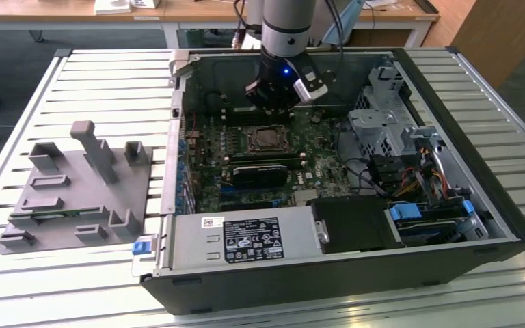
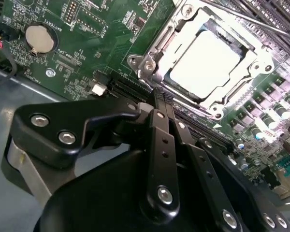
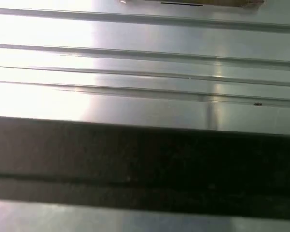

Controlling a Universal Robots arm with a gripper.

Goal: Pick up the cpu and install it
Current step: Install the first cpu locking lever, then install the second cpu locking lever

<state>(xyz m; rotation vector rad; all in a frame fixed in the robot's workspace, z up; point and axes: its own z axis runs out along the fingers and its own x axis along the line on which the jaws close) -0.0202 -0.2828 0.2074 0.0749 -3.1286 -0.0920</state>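
Note:
The cpu lies flat in the metal-framed socket on the green motherboard, its silver top shining bright in the second wrist view. My gripper hangs over the board just behind the socket, inside the open computer case. In the second wrist view its black fingertips are pressed together a little short of the socket frame, with nothing between them. The gripper is shut and apart from the cpu.
The computer case lies open on a slatted metal table. A grey moulded holder sits at the exterior view's left. A power supply, a drive cage and cables crowd the case. A coin battery sits on the board.

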